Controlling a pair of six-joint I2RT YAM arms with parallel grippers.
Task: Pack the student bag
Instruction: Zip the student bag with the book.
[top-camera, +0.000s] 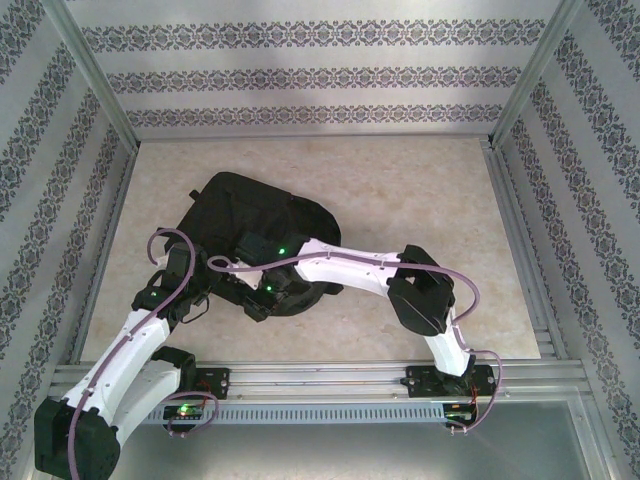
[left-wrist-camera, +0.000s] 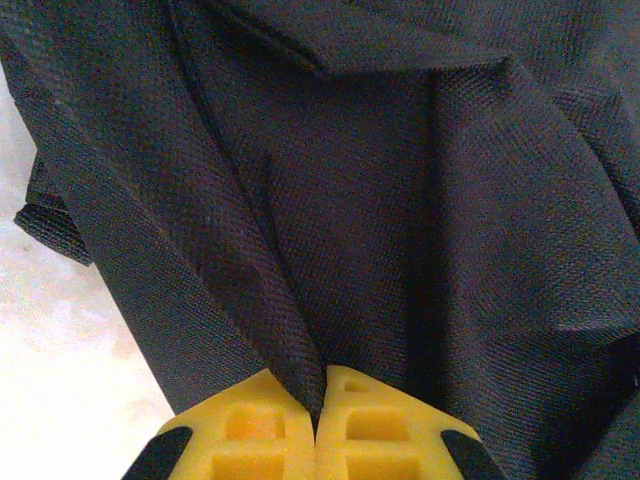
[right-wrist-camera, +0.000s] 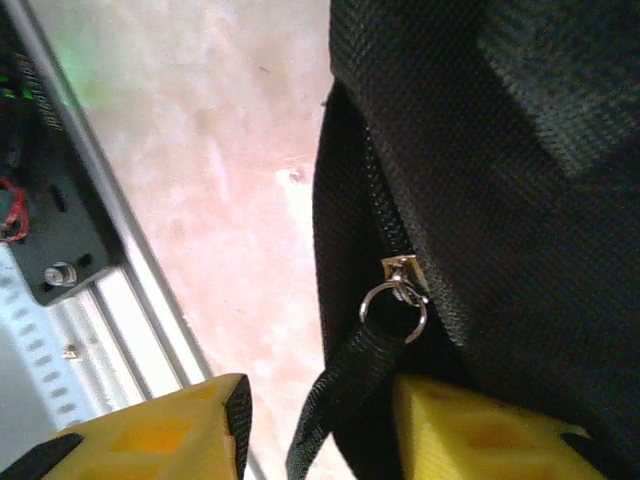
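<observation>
On the pale stone-look table (top-camera: 420, 190), near the arms, lies the big black soft cloth student bag (top-camera: 250, 205). The left gripper (left-wrist-camera: 318, 400) pinches a fold of its cloth tight. The right gripper (right-wrist-camera: 318, 400) stands part open, with the bag's thin black zip strap (right-wrist-camera: 350, 375) between its jaws, under a small silver ring (right-wrist-camera: 392, 308).

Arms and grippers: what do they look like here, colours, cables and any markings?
Both the left arm and the right arm have white links with bulky black joints. A thin lilac cable loops along each, and small green lights glow on the joints. The left gripper and right gripper have yellow plastic fingers with moulded square recesses and black trim. No lettering is legible.
</observation>
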